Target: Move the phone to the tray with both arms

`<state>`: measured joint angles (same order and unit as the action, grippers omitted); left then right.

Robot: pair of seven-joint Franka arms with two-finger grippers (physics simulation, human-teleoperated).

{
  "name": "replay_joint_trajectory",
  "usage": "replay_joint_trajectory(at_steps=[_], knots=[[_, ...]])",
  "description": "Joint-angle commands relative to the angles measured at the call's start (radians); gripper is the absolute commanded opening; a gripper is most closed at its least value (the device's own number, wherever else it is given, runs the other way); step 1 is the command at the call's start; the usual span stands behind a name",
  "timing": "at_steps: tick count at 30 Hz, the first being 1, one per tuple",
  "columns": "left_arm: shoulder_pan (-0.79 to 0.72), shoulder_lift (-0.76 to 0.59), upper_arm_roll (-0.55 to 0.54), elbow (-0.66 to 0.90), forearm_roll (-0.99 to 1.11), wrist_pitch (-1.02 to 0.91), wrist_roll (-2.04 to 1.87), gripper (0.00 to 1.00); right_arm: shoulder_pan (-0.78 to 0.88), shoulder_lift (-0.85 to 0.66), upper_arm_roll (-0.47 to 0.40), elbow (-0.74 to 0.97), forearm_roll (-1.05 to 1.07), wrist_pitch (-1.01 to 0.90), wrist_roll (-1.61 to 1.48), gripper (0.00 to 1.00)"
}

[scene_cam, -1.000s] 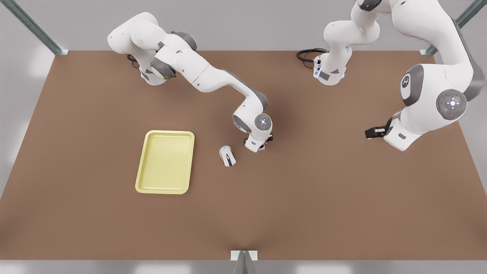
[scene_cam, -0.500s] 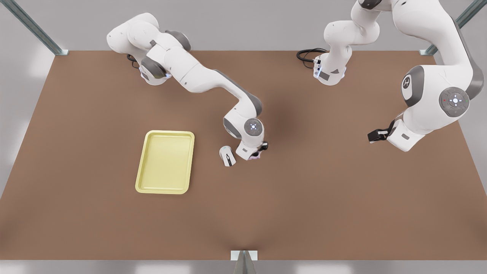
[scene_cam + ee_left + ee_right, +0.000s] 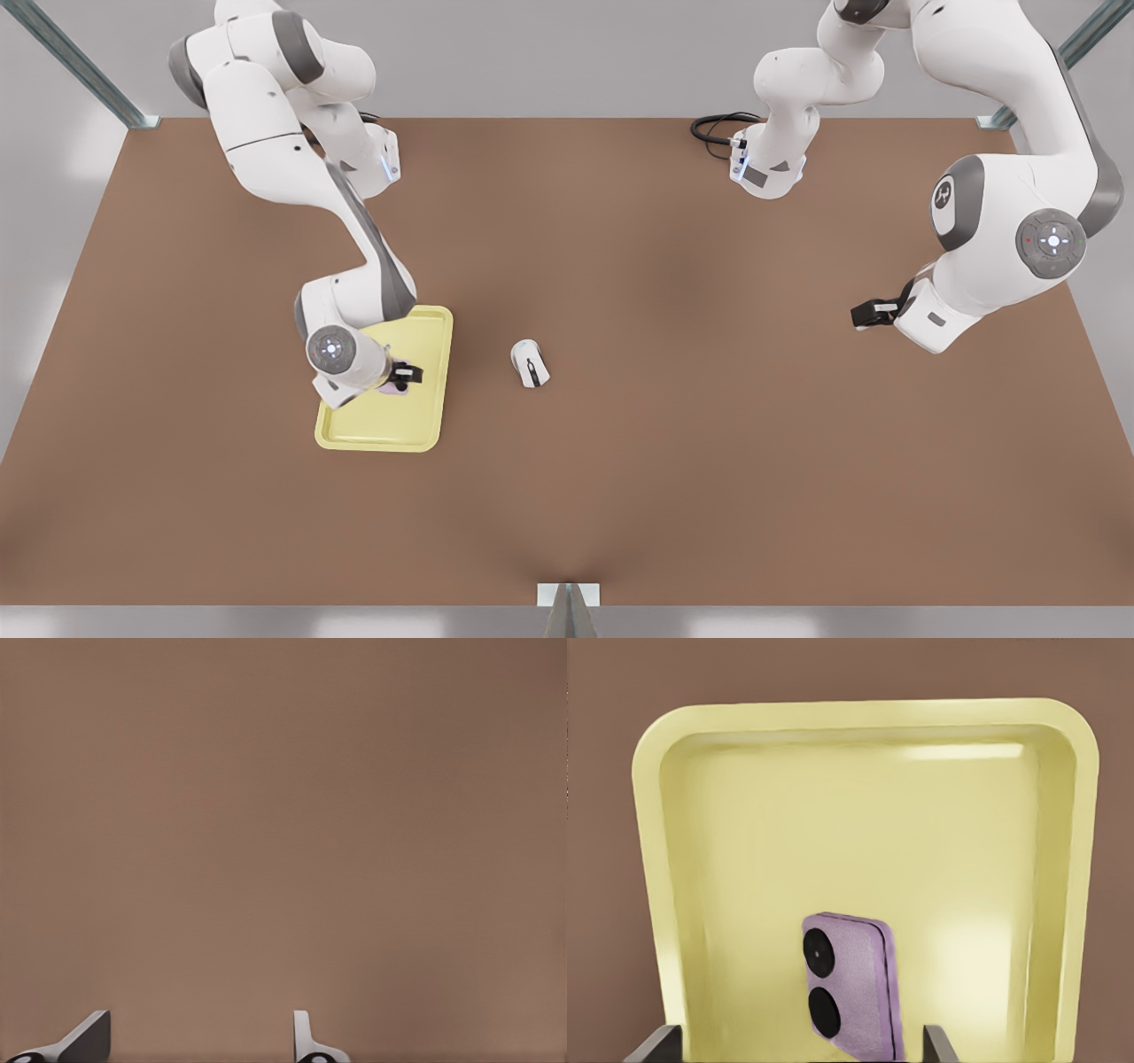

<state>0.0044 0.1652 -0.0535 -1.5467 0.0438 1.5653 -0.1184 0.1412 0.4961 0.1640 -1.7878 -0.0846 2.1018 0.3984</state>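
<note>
The light purple phone [image 3: 849,988], with two black circles on its face, lies inside the pale yellow tray [image 3: 744,815]. My right gripper [image 3: 803,1043] hangs just above it, open, its two fingers standing well clear of the phone's sides. In the front view this gripper [image 3: 403,374] is over the tray [image 3: 390,425] at the front view's left, and a sliver of the phone [image 3: 391,388] peeks out beneath it. My left gripper [image 3: 864,313] waits at the front view's right above bare table, and its fingers [image 3: 89,1036] stand open with nothing between them.
A white oval computer mouse [image 3: 530,363] with a dark stripe lies on the brown table [image 3: 664,461] just right of the tray. A black cable [image 3: 713,128] coils by the far arm base. Metal frame posts stand at the table's corners.
The right arm swung from beside the mouse toward the front view's left with the phone, ending over the tray, where the phone now lies free. The left arm barely shifted.
</note>
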Motion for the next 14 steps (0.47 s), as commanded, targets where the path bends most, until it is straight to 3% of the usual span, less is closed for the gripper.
replay_joint_trajectory(at_steps=[1,3,5,7,8,11,14], knots=[[0.0,0.001,0.0,0.0,0.001,-0.004,0.011,1.0,-0.002,0.007,0.0,0.014,0.0,0.066,-0.332,1.0],[0.0,0.0,0.0,0.0,0.001,-0.004,0.013,1.0,-0.012,-0.002,-0.003,0.045,0.002,0.047,-0.336,1.0],[-0.001,-0.003,-0.012,0.0,0.004,-0.005,0.013,1.0,-0.048,-0.04,-0.006,0.234,0.0,-0.14,-0.337,1.0],[0.0,-0.009,-0.023,0.002,0.007,-0.024,0.011,1.0,-0.136,-0.074,-0.044,0.544,0.081,-0.526,-0.328,1.0],[0.0,0.002,-0.022,0.026,0.01,-0.03,0.013,1.0,-0.249,-0.079,-0.044,0.579,0.132,-0.683,-0.329,1.0],[0.0,0.011,-0.023,0.037,0.011,-0.047,0.013,1.0,-0.236,-0.241,-0.04,0.413,0.032,-0.608,-0.336,1.0],[-0.001,0.013,-0.023,0.037,0.011,-0.047,0.014,1.0,-0.233,-0.211,-0.035,0.449,0.037,-0.611,-0.336,1.0]])
